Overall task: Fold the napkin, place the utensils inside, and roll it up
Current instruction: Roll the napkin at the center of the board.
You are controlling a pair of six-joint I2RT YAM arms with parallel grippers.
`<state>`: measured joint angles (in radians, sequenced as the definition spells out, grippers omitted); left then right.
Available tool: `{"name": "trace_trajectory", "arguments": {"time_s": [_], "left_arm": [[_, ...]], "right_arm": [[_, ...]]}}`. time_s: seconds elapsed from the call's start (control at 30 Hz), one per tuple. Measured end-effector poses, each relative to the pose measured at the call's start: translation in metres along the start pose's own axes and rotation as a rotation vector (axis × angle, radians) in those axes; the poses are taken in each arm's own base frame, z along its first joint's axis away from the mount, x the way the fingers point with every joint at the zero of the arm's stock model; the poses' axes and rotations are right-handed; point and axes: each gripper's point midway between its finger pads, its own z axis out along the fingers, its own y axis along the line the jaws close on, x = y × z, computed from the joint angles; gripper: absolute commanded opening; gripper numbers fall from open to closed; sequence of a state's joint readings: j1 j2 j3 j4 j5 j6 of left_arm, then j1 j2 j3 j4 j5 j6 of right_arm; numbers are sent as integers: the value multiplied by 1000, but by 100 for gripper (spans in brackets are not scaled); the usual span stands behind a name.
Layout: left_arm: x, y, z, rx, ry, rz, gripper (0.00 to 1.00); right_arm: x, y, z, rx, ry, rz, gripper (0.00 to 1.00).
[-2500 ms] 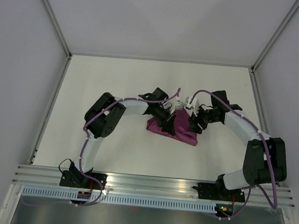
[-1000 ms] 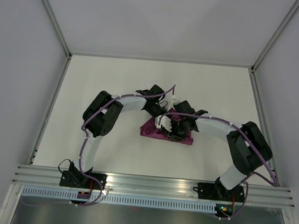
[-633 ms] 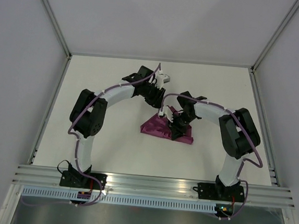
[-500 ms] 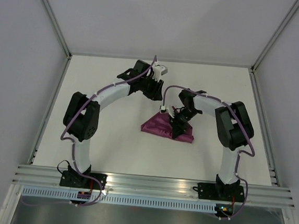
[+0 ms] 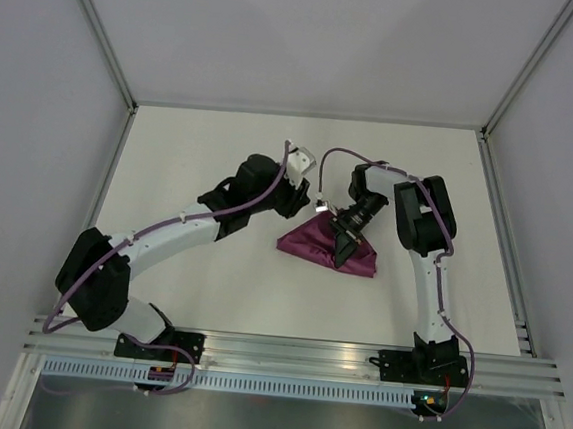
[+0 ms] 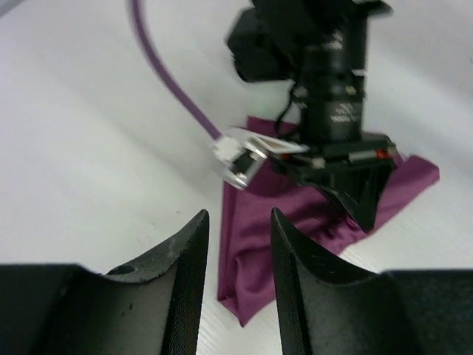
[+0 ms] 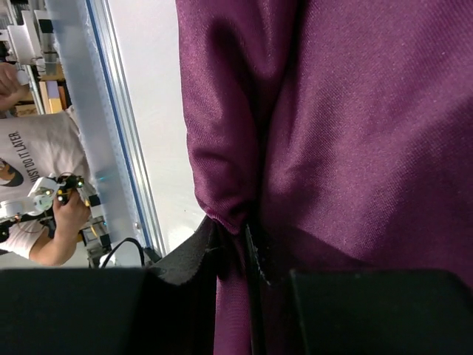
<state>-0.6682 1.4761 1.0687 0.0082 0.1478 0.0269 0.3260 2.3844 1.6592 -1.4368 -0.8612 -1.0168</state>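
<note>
The plum napkin point(image 5: 314, 245) lies bunched into a rough triangle at the table's middle; it also fills the right wrist view point(image 7: 355, 111). My right gripper point(image 5: 343, 246) comes down on its right half, shut on a pinched fold of cloth point(image 7: 238, 235). My left gripper point(image 5: 290, 199) hovers just beyond the napkin's far-left side, open with nothing between its fingers point(image 6: 239, 222). In the left wrist view the napkin point(image 6: 255, 244) lies ahead under the right gripper point(image 6: 347, 174). The utensils are out of view.
An aluminium rail point(image 5: 295, 351) runs along the near edge and grey enclosure walls stand on the other three sides. The right arm's purple cable point(image 6: 174, 81) loops over the table behind the napkin. A person point(image 7: 33, 185) stands beyond the rail.
My left gripper let go of the napkin, rose toward the back, then moved to beside the cloth's far-left. The right gripper turned on the napkin and closed on a fold.
</note>
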Motion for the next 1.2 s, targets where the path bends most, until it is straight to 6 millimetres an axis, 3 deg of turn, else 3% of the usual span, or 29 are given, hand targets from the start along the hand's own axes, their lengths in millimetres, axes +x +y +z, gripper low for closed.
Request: {"name": "trace_trajectory", "arguments": {"time_s": [0.23,0.43,0.67,1.2], "left_arm": [[51,-82,2,121,89,201,49],[87,-121,20,197,181,336,50],[144,-127,41,211,330,456,52],[162,-122,67,197,352,540,53]], "right_arm": [[0,-1,0,-36,24,43,8],[0,-3,-1,-62,36,79,8],[0,-3,-2,-77,39,100,8],[-1,-4,-2,-86,32,114,8]]}}
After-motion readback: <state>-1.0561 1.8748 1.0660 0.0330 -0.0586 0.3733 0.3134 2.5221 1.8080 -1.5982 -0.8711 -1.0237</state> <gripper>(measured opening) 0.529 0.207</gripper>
